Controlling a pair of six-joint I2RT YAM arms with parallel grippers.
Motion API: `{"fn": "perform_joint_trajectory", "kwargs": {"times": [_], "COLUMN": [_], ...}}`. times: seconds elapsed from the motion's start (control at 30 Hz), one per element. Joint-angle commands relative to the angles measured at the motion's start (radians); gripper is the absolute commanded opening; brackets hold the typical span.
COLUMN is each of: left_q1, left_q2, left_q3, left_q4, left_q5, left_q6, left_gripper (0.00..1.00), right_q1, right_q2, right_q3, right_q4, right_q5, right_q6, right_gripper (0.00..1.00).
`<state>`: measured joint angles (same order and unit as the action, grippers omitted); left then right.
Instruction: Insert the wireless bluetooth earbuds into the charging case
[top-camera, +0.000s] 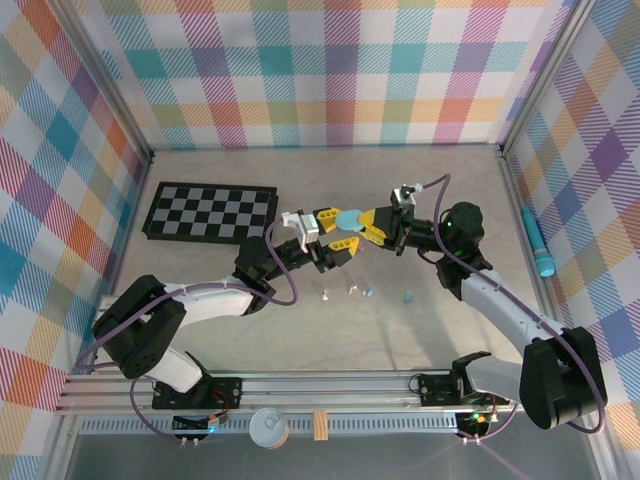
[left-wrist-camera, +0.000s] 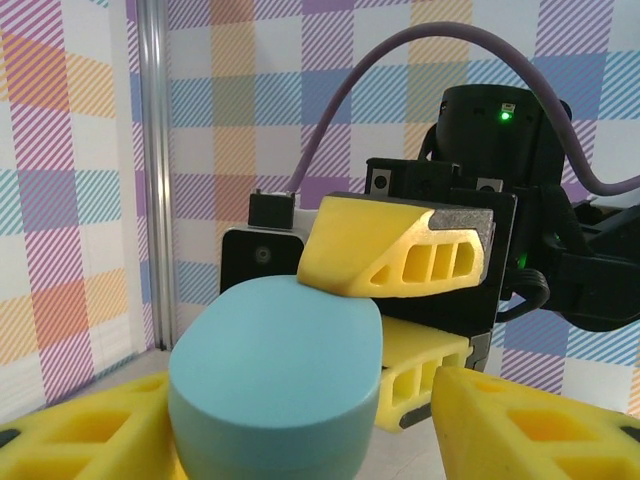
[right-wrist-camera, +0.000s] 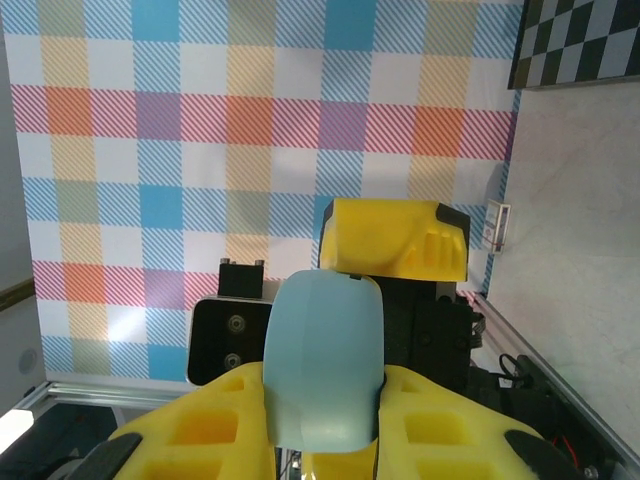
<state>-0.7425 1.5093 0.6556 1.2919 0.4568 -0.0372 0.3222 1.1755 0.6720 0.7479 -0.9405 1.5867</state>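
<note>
The right gripper (right-wrist-camera: 322, 400) is closed down tight on one end of the light blue charging case (right-wrist-camera: 322, 330), its yellow fingers (right-wrist-camera: 210, 430) pressing the case from both sides and holding it in the air above the middle of the tabletop (top-camera: 300, 330); the left gripper (left-wrist-camera: 300, 435) faces it from the other side with its jaws part-open around the free end of the case, one finger right against the shell and a gap showing between the shell and the other finger, so it has no firm hold of anything; the case looks closed, with no lid raised in either wrist view; the earbuds (top-camera: 368, 291) lie on the tabletop below and toward the near edge from the two grippers, four tiny pieces in a loose row, well apart from the case, too small to tell how each is turned; a checkerboard (top-camera: 210, 212) lies toward the far left corner, out of the way; the step in hand seems to be a two-handed grip on the case, either to pass it across or to pull the lid open, and no bud is in it yet; the next move probably calls for the left jaws to seat squarely on the smooth, rounded shell without knocking it askew in the right grip, since such a pebble shape could slip.
</note>
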Motion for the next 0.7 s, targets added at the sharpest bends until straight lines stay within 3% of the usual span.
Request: {"fn": "perform_joint_trajectory", "kwargs": {"times": [0.0,0.5,0.57,0.67], "left_q1": [0.008,0.012,0.017,0.017], "left_q2": [0.005,0.011,0.010,0.007], "left_q3": [0.021,0.038,0.038,0.034], "left_q4": [0.058,0.057,0.057,0.057], "left_q5": [0.055,0.085,0.086,0.085], "left_q6": [-0.001,-0.010,-0.013,-0.017], "left_gripper": [0.58,0.37,0.33,0.32], "right_q1": [0.008,0.010,0.010,0.011], "right_q2": [0.006,0.005,0.005,-0.001], "right_q3": [-0.001,-0.004,-0.003,0.001], "right_q4": [0.072,0.029,0.020,-0.013], "right_q5": [0.011,0.011,0.013,0.025], "right_q6": [0.016,0.006,0.000,-0.025], "right_gripper": [0.14,0.14,0.19,0.40]}}
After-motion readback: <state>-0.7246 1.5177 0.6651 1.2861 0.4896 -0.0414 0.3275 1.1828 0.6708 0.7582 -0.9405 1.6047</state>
